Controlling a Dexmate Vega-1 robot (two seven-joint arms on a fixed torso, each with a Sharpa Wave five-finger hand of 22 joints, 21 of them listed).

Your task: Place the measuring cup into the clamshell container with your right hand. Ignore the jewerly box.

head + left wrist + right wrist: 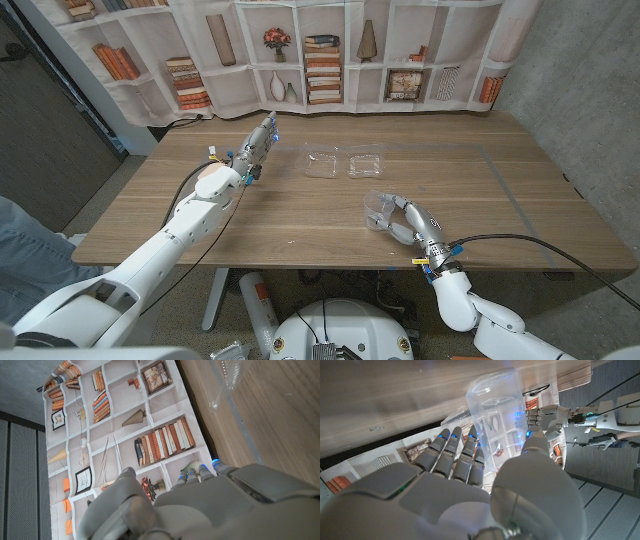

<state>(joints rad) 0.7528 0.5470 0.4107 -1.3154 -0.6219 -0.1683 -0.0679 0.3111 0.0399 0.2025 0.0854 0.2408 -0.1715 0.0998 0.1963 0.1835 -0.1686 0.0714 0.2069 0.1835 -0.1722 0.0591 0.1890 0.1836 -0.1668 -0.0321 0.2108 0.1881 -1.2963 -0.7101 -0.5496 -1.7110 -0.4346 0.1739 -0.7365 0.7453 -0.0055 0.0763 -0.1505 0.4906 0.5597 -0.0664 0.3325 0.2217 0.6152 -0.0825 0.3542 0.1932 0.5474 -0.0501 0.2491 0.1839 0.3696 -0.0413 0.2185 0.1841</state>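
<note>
One measuring cup [379, 207] in right robot hand [408, 223]; one clamshell container [345, 163].

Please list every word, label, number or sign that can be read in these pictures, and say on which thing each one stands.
No text can be read in any view.
Measuring cup, held by the right hand: faint marks on its clear wall, too blurred to read.
Clamshell container: clear plastic, no label visible.
Bookshelf backdrop: printed book spines and framed pictures, too small to read.
Left hand: no marking visible.
</note>
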